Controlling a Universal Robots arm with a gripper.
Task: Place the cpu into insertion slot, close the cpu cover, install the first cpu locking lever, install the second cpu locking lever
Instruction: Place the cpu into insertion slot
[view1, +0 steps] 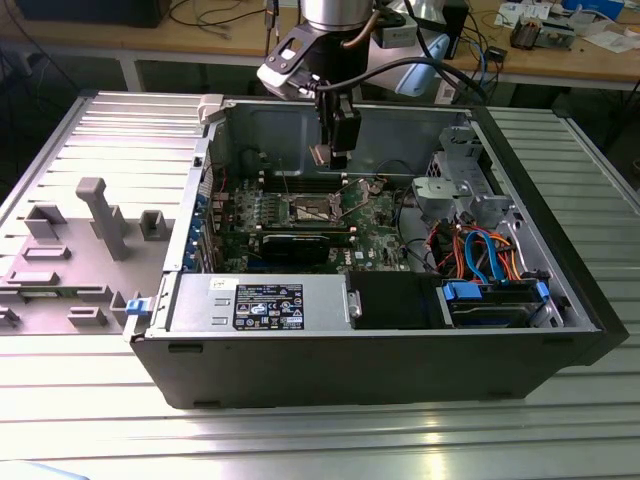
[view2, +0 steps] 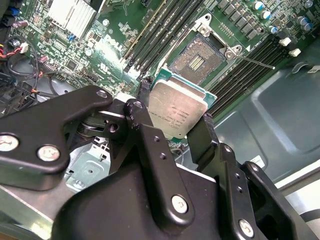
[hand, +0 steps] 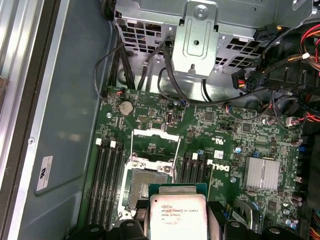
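**cpu (view2: 177, 107) pinched in gripper (view2: 175, 109), socket bare**

Exterior view: gripper (view1: 335, 160) hangs at upper centre of frame, inside the open computer case (view1: 350, 370), above the green board (view1: 375, 215).

Both wrist views: fingers (view2: 200, 137) clamp the cpu (hand: 177, 215) by two opp. edges, silvery top facing the cams. Chip is held off the board, not touching it.

Insertion slot (hand: 150, 182) is uncovered w/ pin field exposed. It sits near the chip but apart from it.

Cpu cover (view1: 355, 190) is swung up, standing open just beside the slot (view1: 312, 210) on the exterior view's right.
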